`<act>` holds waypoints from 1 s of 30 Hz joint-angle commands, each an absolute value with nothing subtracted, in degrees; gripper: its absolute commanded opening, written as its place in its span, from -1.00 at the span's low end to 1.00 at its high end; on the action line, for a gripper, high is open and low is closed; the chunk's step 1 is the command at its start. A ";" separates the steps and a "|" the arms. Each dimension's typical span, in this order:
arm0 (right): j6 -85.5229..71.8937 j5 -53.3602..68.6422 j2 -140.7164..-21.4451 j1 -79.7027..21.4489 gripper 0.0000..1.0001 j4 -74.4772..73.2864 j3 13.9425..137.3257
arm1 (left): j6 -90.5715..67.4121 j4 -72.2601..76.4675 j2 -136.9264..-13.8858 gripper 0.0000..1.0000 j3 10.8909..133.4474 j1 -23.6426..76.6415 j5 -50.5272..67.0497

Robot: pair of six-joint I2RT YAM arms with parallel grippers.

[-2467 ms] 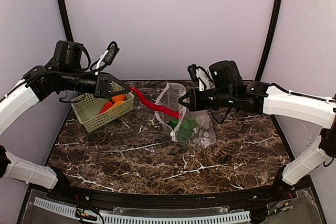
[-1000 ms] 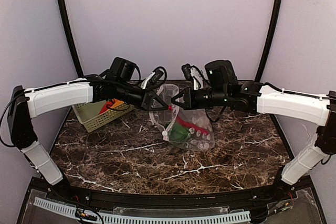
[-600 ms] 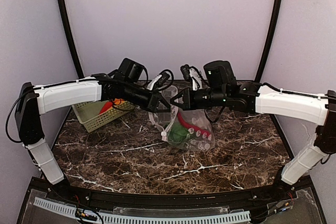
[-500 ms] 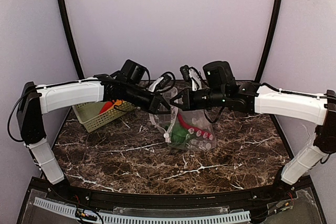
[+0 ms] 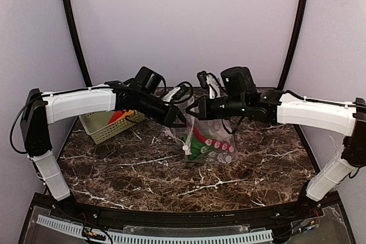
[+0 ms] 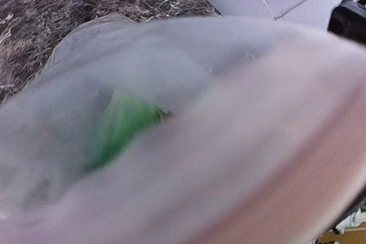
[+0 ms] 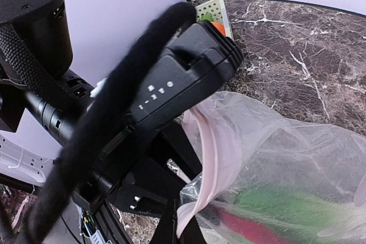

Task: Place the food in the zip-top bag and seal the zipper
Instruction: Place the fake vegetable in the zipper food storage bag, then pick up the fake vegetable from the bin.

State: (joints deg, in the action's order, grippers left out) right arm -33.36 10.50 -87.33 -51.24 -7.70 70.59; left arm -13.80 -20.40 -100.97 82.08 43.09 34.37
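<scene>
The clear dotted zip-top bag [image 5: 213,141] stands mid-table with its mouth held up. My right gripper [image 5: 195,108] is shut on the rim, and its pink zipper [image 7: 220,158] curves down into the right gripper's [image 7: 184,234] jaws. My left gripper [image 5: 182,120] reaches into the mouth from the left. Bag plastic blurs the left wrist view, so whether its jaws are open does not show. The red chili [image 5: 200,136] and a green piece [image 5: 198,150] lie inside the bag. Through the plastic, the left wrist view shows the green piece [image 6: 123,127].
The pale green lattice basket [image 5: 102,128] sits at the back left, holding orange and red food [image 5: 119,115]. The two arms meet over the bag. Dark marble table [image 5: 137,170] stretches in front of them. Black frame posts stand at both back corners.
My left gripper carried the chili from near the basket to the bag mouth and pushed deeper in. The chili now lies lower inside the bag. The right gripper kept its hold.
</scene>
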 commanded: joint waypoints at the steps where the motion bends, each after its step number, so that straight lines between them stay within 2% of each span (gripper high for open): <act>1: -33.60 9.12 -85.82 -51.06 -1.00 -5.75 70.46 | -13.11 -22.37 -98.32 -0.57 83.50 43.59 30.62; 4: -33.58 8.64 -85.31 -51.06 -1.00 -5.88 70.00 | -12.91 -22.54 -95.95 -0.39 83.42 43.54 29.39; 8: -33.63 8.22 -84.71 -51.06 -1.00 -6.06 69.59 | -13.46 -22.54 -92.32 -0.03 81.75 43.58 27.21; 15: -33.56 7.70 -84.15 -51.06 -1.00 -6.11 69.09 | -16.58 -19.40 -82.25 0.24 75.29 43.50 21.72; 20: -33.33 8.01 -84.18 -51.06 -1.00 -6.11 68.84 | -17.90 -19.63 -72.78 0.54 71.12 42.88 15.36; 24: -33.08 8.00 -84.41 -51.11 -1.00 -6.15 68.73 | -16.79 -27.47 -70.69 0.61 71.29 38.49 13.13; 30: -33.04 8.32 -84.73 -51.05 -1.00 -5.93 68.58 | -12.73 -31.28 -70.27 0.66 68.28 26.40 14.30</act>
